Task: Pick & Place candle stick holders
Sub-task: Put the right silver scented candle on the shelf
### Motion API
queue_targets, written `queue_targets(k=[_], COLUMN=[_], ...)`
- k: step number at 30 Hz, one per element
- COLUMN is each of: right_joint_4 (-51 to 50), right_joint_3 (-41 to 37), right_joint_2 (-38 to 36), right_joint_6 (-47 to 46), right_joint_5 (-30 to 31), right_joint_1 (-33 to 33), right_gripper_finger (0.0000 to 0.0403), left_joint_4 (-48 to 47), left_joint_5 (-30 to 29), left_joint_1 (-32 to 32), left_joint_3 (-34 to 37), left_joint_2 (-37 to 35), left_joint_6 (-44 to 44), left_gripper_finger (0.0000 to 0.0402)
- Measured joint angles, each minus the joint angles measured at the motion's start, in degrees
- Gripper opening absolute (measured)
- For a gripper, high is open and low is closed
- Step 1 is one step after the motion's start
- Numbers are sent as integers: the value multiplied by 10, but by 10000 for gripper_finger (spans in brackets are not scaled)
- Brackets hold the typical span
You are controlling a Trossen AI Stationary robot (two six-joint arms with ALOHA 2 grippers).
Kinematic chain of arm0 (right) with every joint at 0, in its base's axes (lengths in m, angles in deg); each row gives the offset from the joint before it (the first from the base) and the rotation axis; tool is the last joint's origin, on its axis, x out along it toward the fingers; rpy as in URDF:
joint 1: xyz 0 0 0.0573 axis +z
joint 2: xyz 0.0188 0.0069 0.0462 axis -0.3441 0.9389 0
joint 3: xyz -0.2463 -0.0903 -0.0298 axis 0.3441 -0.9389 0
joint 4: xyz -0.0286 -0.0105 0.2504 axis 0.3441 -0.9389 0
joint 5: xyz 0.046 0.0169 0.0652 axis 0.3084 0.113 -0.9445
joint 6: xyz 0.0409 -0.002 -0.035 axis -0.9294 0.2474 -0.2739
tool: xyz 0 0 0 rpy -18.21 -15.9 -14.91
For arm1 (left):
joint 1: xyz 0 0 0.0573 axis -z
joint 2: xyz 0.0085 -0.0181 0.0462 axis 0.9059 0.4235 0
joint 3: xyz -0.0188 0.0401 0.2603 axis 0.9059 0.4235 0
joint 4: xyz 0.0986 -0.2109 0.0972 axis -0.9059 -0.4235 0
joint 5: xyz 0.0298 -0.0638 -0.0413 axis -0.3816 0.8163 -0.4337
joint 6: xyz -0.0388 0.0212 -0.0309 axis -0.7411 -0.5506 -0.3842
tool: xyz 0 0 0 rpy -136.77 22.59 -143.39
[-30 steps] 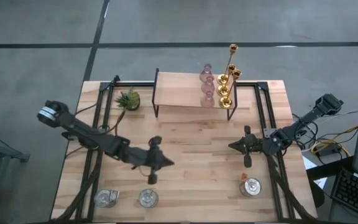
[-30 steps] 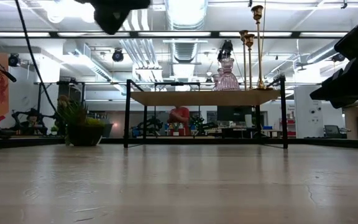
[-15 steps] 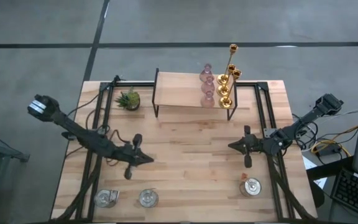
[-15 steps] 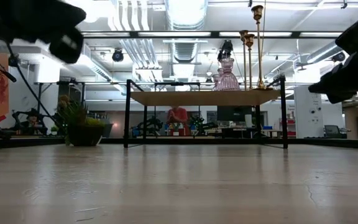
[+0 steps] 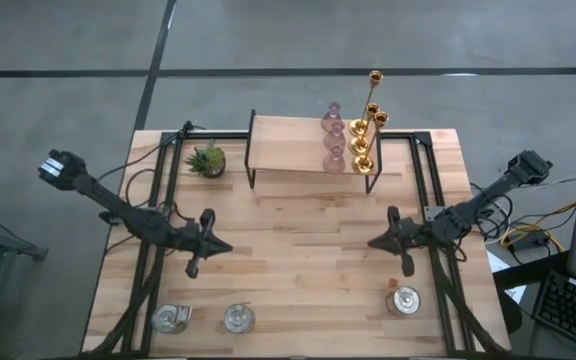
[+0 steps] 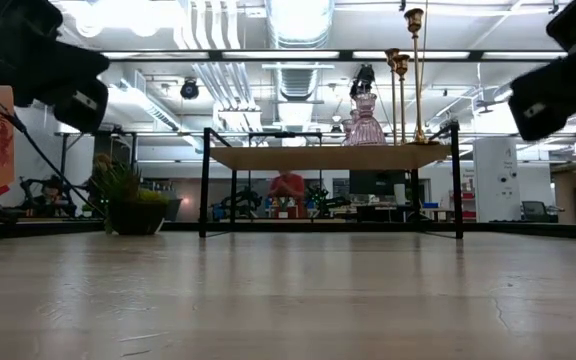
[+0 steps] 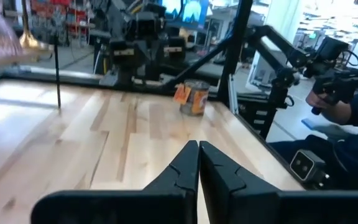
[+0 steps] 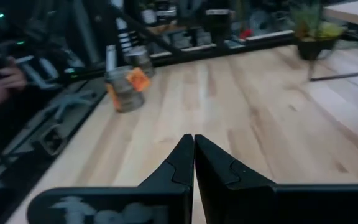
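1. The room is a large workshop with bright ceiling lights, and the wooden bench (image 5: pixel 298 250) stands on a grey floor. A person in red sits far behind it in the low view.
2. At the far edge of the bench there is a small shelf (image 5: pixel 288 145). On its right end stand the pink glass holders (image 5: pixel 334 135) in a row, and the gold holders (image 5: pixel 366 125) are just beside them.
3. Three silvery tin cans are on the near edge of the bench: the left can (image 5: pixel 170 319), the middle can (image 5: pixel 238 318) and the right can (image 5: pixel 404 300), which has an orange tag.
4. A small green plant (image 5: pixel 207 159) stands left of the shelf; it is not part of the task.
5. The left gripper (image 5: pixel 195 262) hangs over the left half of the bench, with its fingers pressed together and holding nothing.
6. The right gripper (image 5: pixel 405 262) hangs over the right half, also with fingers together and empty.
7. I judge the next pick depends on this: the right can lies just toward the near edge from the right gripper, so this arm is much nearer to it.
8. The left and middle cans lie toward the near edge from the left gripper, a little farther off.
9. All the cans stand upright, so a gripper should probably open first and come down from above.
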Motion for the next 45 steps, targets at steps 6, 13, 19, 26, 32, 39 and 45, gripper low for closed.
queue_targets(k=[6, 13, 19, 26, 32, 39, 45], right_joint_4=[-127, -292, -397, -511, -612, -708, -753], right_joint_3=[82, 178, 257, 369, 460, 513, 575], right_joint_2=[0, 24, 92, 200, 277, 349, 400], right_joint_6=[-6, -65, -105, -123, -155, -221, -287], right_joint_5=[-46, -77, -105, -107, -137, -189, -208], right_joint_1=[0, 2, 12, 29, 48, 105, 160], right_gripper_finger=[8, 9, 9, 27, 68, 105, 116], left_joint_4=[-21, -61, -123, -216, -302, -338, -339], left_joint_5=[9, 19, 17, 10, 7, -1, -1], left_joint_1=[0, 0, -1, -1, -2, -2, -2], left_joint_3=[0, 0, 1, 1, 1, 1, 2], left_joint_2=[-47, -118, -186, -266, -340, -401, -404], left_joint_6=[30, 20, 21, 13, 30, 43, 43], left_gripper_finger=[16, 16, 16, 16, 16, 16, 16])
